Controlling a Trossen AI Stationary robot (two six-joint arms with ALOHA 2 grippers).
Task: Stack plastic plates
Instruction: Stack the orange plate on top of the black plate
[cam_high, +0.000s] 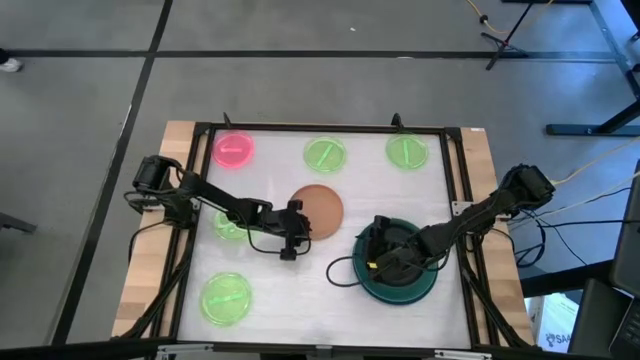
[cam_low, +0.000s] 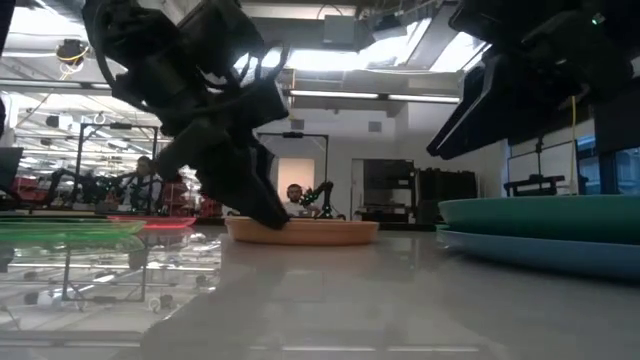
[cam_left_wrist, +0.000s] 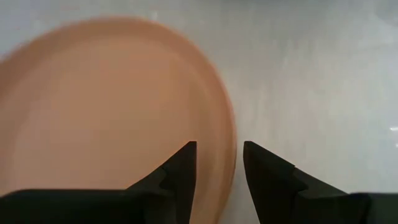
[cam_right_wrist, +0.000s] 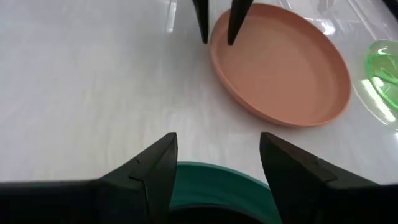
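Note:
The orange-tan plate lies flat at the table's middle. My left gripper is open at its near-left rim, slanting down, one finger over the plate's inside and one outside. The teal-green plate rests on the blue-grey plate at the right. A dark round shape, perhaps the black plate, lies in the teal one. My right gripper hangs open above the teal plate's rim, touching nothing. A pink plate and several neon-green ones lie around. My left gripper straddles the orange-tan plate's rim from above, one finger inside the plate and the other outside it. The plate lies flat on the table. Whether either finger touches the rim I cannot tell.
Neon-green plates sit at the far edge, under the left arm and at the near left. A black cable loop lies left of the teal plate. A black frame rims the white table.

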